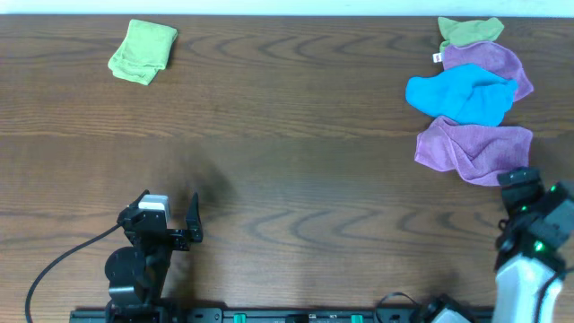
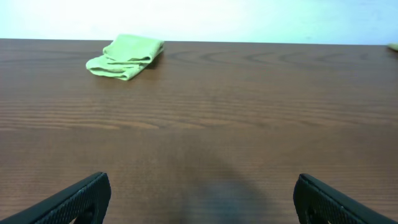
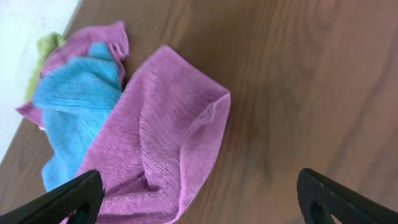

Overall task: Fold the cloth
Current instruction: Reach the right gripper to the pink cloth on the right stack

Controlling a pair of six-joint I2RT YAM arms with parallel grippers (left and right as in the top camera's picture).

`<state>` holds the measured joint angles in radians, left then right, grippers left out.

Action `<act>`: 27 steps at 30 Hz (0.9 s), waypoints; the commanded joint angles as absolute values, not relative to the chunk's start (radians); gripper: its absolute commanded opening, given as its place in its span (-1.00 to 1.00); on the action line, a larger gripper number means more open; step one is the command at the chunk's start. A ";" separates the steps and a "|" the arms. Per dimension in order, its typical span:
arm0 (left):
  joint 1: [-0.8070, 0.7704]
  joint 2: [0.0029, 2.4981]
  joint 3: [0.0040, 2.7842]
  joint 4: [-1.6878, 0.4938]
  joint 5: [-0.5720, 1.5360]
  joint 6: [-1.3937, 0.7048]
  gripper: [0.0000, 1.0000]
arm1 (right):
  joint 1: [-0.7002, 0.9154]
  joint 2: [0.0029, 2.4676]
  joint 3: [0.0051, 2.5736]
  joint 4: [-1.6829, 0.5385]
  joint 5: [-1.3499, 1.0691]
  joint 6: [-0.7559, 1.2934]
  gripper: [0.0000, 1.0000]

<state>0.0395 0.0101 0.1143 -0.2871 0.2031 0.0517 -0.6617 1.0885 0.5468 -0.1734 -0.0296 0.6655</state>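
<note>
The cloth (image 1: pixel 475 148) is orchid purple and lies crumpled at the right, nearest to me; no tag shows on it. In the right wrist view it (image 3: pixel 161 137) spreads from the centre to the lower left. My right gripper (image 1: pixel 538 186) is open and empty just off its near right edge; the left finger is over the cloth's edge and the right one over bare wood (image 3: pixel 199 193). My left gripper (image 1: pixel 170 202) is open and empty at the near left, over bare wood (image 2: pixel 202 193).
A bright blue cloth (image 1: pixel 462 94) lies on a second purple cloth (image 1: pixel 493 61) behind the cloth. A green cloth (image 1: pixel 471 31) and a small white tag (image 1: pixel 437 58) are beside them. Another green cloth (image 1: pixel 143 51) lies folded at the far left, also in the left wrist view (image 2: pixel 124 56).
</note>
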 commanded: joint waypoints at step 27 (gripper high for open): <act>0.046 0.004 0.091 -0.294 0.200 0.046 0.90 | -0.756 1.493 0.786 -0.278 -0.258 0.697 0.24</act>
